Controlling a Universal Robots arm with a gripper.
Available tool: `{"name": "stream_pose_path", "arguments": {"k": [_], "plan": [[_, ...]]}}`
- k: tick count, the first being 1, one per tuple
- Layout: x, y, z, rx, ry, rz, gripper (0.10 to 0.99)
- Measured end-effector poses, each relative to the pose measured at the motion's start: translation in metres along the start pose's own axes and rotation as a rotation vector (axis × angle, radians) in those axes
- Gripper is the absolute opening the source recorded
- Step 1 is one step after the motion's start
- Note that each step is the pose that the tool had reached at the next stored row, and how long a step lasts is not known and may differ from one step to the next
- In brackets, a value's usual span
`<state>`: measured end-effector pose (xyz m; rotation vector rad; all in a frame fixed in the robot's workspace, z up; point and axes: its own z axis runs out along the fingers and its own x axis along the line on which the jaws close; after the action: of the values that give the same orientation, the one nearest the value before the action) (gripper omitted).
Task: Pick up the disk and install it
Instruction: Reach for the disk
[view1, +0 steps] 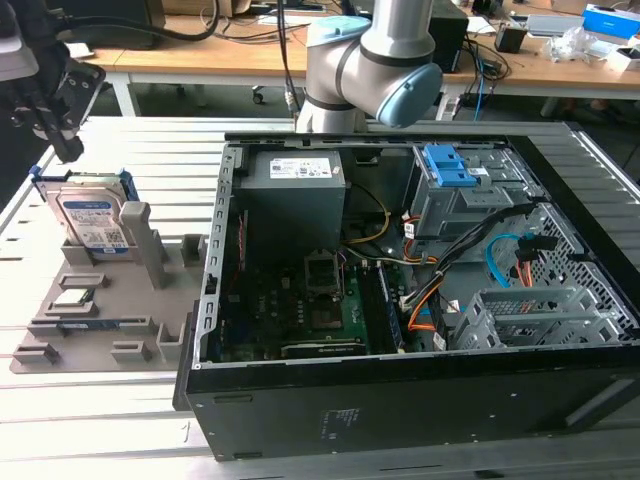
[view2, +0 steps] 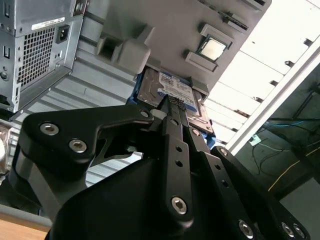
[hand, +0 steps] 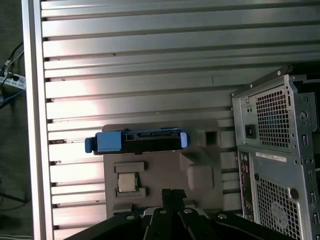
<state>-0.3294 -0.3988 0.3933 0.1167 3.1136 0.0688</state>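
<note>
Blue-railed disk (view1: 90, 215) upright near end effector (view1: 68, 150), apart.

the disk (view1: 88, 220) is silver-grey with blue rails (label white and blue); the gripper (hand: 172, 192) black.

disk (hand: 137, 141): on edge in grey fixture (hand: 165, 165), blue rails showing
processor chip (hand: 128, 182): flat in fixture, beside disk
gripper: fingers together, empty
computer case (hand: 275, 150): beside fixture on slotted table (hand: 150, 60)
</note>
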Motion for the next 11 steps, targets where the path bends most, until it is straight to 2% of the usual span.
{"name": "stream_pose_path", "arguments": {"k": [11], "plan": [[0.0312,-0.0023,-0.0008,0.0,0.0001,0.0,0.106]]}}
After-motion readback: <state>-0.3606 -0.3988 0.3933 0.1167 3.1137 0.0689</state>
